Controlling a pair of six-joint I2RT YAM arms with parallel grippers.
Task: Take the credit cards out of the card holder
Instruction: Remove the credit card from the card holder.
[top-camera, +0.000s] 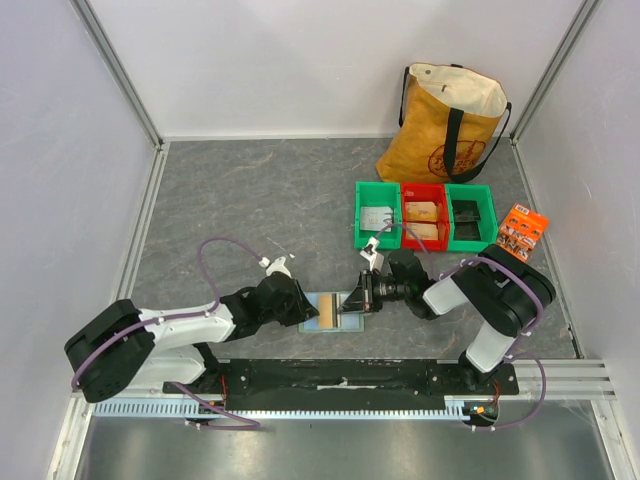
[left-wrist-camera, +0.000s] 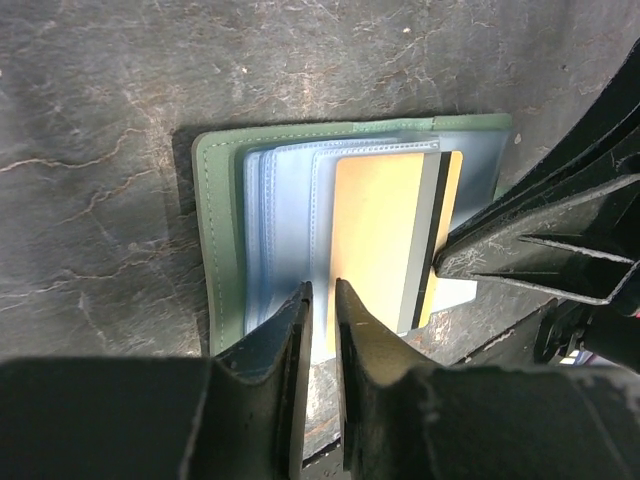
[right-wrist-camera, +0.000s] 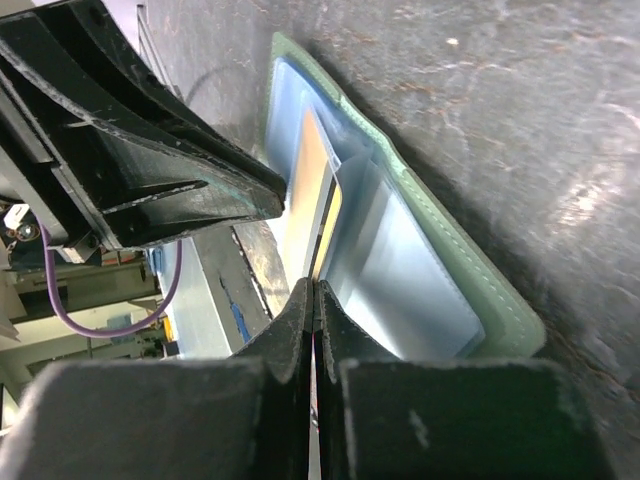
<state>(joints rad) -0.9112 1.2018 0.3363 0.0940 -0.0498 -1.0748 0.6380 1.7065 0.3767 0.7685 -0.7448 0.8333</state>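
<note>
— What's that wallet thing made of?

— The card holder (left-wrist-camera: 215, 240) is a thin, flat, pale-green fold with a stitched border. It lies open on the dark grey, stone-veined table (top-camera: 250, 200), between the two grippers. Inside it are glossy blue-grey plastic pockets (left-wrist-camera: 285, 220), layered like pages.

— And the cards?

— A matte gold card (left-wrist-camera: 375, 230) sticks partway out of a pocket. A dark card (left-wrist-camera: 425, 235) lies against it, showing only as a thin strip.

— What about the grippers?

— The left gripper (left-wrist-camera: 322, 292) is at the holder's left edge, its black fingers a narrow slit apart. Pale pocket plastic shows through the slit, and I can't tell whether the tips touch it. The right gripper (right-wrist-camera: 313, 287) is on the holder's right side with its fingers pressed together, the tips right at the cards' outer edge. Whether a card is nipped between them, I can't tell.

— Anything else around?

— Beyond the holder and to its right, three moulded plastic bins stand in a row: a green bin (top-camera: 378, 215), a red bin (top-camera: 423, 215) and a second green bin (top-camera: 471, 215). Further beyond the holder stands a mustard canvas tote bag (top-camera: 445, 125) with black straps and a cream lining. An orange packet (top-camera: 522, 232) lies furthest to the holder's right.

— Any writing?

— There's a round dark emblem on the tote and print on the packet, both too small to read.
</note>
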